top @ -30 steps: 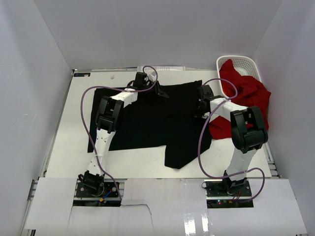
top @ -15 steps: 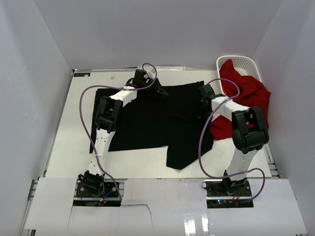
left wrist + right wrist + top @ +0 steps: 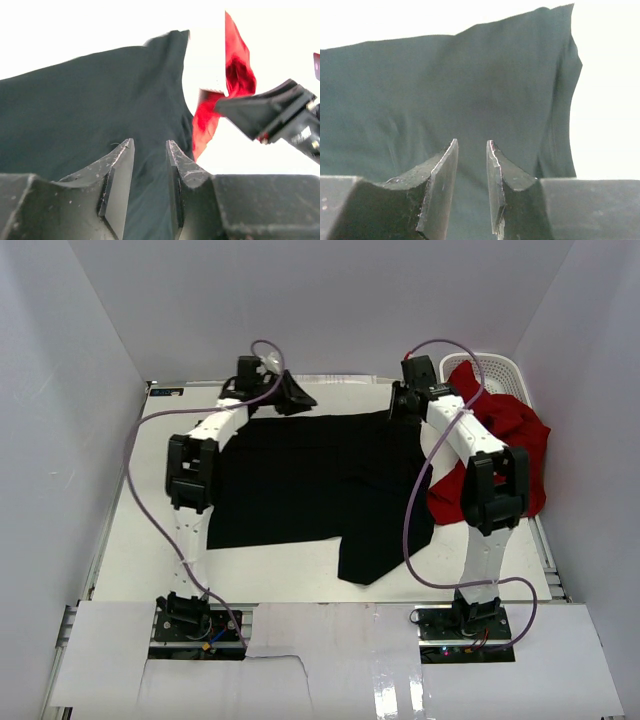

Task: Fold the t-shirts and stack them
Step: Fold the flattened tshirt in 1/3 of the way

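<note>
one black t-shirt [image 3: 300,475], one red t-shirt [image 3: 520,435]

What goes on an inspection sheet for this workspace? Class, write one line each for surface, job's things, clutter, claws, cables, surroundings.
surface: white table, partly covered by cloth.
job's things: black t-shirt partly folded; red t-shirt bunched, spilling from the basket.
clutter: basket, white lattice, far right corner.
claws: left claw and right claw open, empty, near the black t-shirt's far edge.
cables: purple cable looping along each arm.
surroundings: plain white walls.
</note>
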